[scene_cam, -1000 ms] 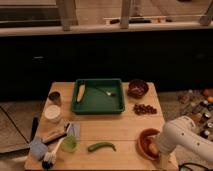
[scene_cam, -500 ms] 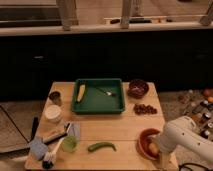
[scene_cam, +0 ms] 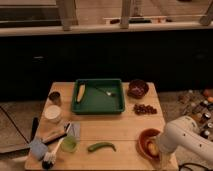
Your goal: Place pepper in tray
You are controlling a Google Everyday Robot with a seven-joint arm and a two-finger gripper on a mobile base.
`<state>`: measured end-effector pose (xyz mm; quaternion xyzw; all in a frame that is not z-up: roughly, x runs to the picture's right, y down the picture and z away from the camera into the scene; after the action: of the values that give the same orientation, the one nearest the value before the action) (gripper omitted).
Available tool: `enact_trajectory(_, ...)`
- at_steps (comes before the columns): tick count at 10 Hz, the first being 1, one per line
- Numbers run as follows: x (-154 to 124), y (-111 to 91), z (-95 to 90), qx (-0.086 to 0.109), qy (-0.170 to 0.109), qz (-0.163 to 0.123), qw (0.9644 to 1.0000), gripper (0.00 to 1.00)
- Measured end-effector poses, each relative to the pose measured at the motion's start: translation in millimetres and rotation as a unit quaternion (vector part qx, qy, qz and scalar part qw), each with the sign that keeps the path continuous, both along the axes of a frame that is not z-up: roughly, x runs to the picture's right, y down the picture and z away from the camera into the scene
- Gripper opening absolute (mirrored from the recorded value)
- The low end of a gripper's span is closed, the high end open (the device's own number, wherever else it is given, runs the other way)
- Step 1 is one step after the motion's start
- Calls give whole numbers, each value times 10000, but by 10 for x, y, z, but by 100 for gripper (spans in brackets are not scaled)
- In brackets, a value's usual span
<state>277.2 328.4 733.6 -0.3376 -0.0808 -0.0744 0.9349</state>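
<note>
Nothing moved, seemingly: pepper (scene_cam: 101, 146) untouched; tool (scene_cam: 163, 160) hangs bottom-right.

Pincer (scene_cam: 163, 161) indistinct at bottom-right edge

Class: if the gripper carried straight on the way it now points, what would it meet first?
Probably the orange bowl or the fruit in it, at the table's front right corner: the gripper, over the bowl, seems to point downward there. Depth is unclear. The pepper lies well off that line.
</note>
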Motion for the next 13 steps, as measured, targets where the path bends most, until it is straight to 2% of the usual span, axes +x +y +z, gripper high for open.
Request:
enact_trajectory(1,-51,-132,-153,101,31,-5,9999,80)
enact_trajectory(4,-138,-310,-380,251,105,-18,9996,80)
enact_trajectory(6,-248,-385,-419,300,47,-38,9995,80)
enact_trajectory(10,-848,-619,-376,339,-77,3,9994,80)
enact_trajectory(13,-1298,-741,-399,321,-1,348,9989,80)
